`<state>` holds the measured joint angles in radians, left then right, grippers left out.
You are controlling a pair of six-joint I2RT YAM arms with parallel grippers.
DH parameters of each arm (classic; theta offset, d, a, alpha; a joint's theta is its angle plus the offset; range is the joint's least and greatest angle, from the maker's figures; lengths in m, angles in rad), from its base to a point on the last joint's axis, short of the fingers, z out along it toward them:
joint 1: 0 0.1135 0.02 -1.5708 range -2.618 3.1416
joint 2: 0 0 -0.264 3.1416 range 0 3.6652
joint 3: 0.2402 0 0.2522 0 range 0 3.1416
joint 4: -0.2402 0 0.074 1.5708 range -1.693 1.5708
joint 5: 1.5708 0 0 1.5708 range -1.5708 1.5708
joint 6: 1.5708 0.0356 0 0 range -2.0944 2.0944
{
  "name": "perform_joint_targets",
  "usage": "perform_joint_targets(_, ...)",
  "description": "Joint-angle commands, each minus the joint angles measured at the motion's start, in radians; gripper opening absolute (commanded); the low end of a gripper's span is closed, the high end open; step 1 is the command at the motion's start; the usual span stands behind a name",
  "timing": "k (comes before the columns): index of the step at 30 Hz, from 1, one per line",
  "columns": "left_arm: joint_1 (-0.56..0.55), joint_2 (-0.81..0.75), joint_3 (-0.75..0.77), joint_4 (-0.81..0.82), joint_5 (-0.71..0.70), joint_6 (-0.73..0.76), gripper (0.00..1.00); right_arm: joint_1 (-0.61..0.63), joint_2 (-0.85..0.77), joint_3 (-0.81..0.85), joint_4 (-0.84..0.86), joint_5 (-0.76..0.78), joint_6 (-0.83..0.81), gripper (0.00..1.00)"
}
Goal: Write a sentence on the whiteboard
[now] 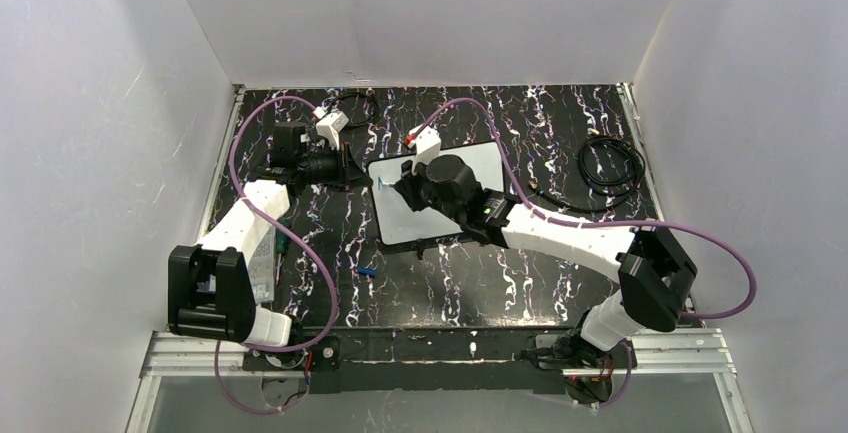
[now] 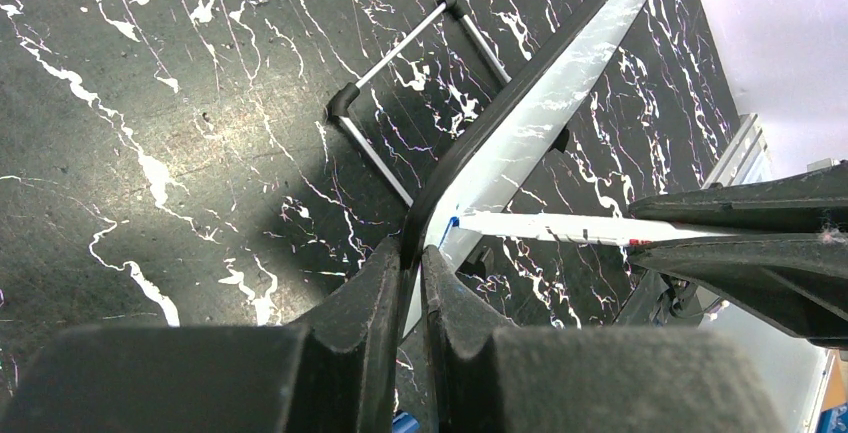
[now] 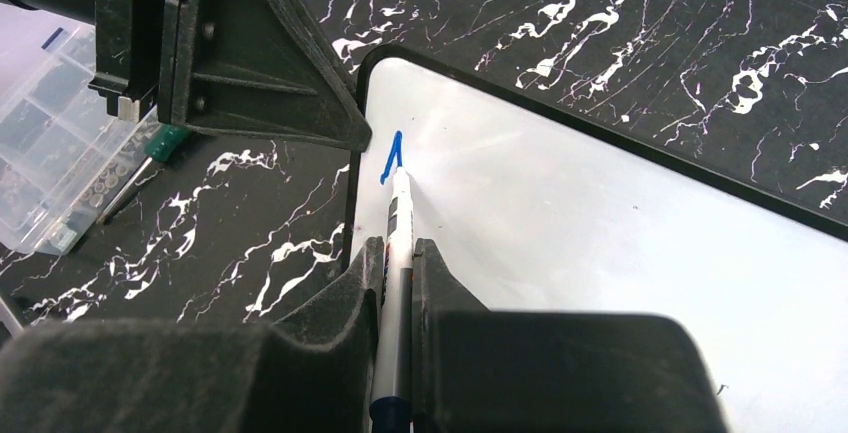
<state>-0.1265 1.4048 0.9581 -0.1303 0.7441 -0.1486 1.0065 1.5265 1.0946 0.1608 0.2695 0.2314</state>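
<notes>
Whiteboard count: one whiteboard (image 1: 480, 165) is seen, lying on the black marbled table (image 1: 560, 123) near its middle.
Writing count: one short blue stroke (image 3: 393, 158), made of two joined lines, is seen near the board's left edge; the rest of the white surface is blank.
Marker count: one white-barrelled marker (image 3: 401, 203) is seen, its blue tip set at the lower end of the stroke.
Gripper count: two.
Board relative to the grippers: the board's left edge is met by the left gripper (image 2: 412, 248) from the left, and its left part is covered by the right gripper (image 3: 398, 253) reaching over it from the right.
Left gripper: its fingers are closed to a thin slit, with the board's dark frame pinched between them at a rounded corner.
Right gripper: its fingers are nearly closed, with the marker's barrel clamped between them and pointed at the board's left edge, just beside the left gripper's tip.
Board's tilt: whether the gripped edge is lifted off the table cannot be told.
Other things: one metal U-shaped bar (image 2: 400, 83), the board's own stand, is seen running under the board; one coil of black cable (image 1: 610, 165) lies to the right; one small blue object (image 1: 366, 273) lies in front of the board.
</notes>
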Motion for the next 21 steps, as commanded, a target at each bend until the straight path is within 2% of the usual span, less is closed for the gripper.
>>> perform_joint_targets(1, -0.016, -0.047, -0.004, -0.012, 0.026, 0.007, 0.0, 0.001, -0.034, -0.016, -0.001, 0.055, -0.009, 0.01)
perform_joint_targets(21, -0.016, -0.051, -0.002, -0.014, 0.021, 0.009, 0.0, 0.017, -0.026, -0.02, -0.021, 0.062, -0.007, 0.01)
